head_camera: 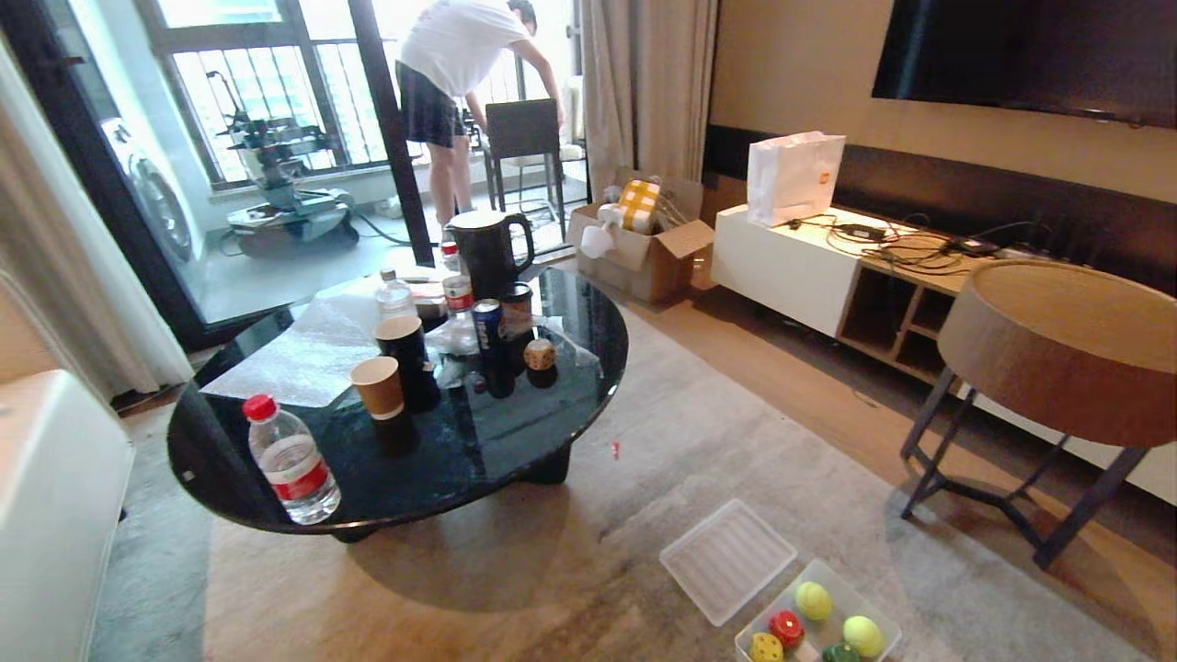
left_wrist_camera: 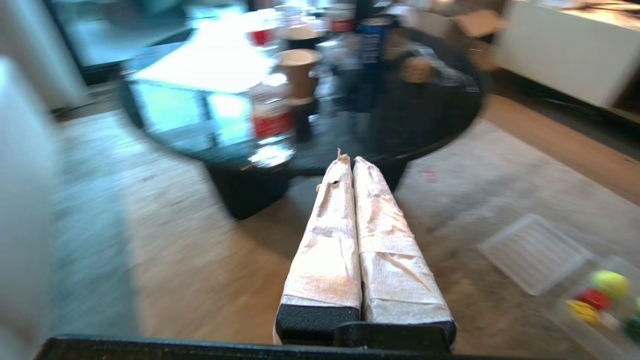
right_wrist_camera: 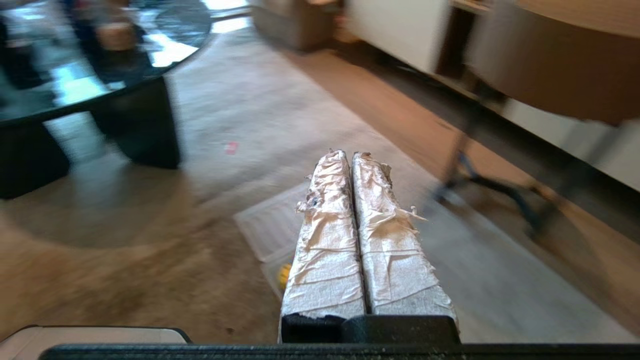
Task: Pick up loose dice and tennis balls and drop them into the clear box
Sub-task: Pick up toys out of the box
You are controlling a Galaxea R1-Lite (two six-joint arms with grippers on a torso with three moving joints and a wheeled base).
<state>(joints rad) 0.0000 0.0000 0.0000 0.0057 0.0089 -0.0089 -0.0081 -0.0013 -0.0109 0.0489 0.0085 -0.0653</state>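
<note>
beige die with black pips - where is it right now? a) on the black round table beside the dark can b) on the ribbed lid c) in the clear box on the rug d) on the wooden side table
a: the beige die sits on the black round table next to the dark can, while the clear box on the rug holds only the red, yellow and green dice and two tennis balls.

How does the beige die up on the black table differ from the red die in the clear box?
The beige die is pale with dark pips; the red die is bright red. The beige die sits alone on the black table among drinks; the red die lies in the clear box on the rug, beside tennis balls. Both are round-cornered cubes.
</note>
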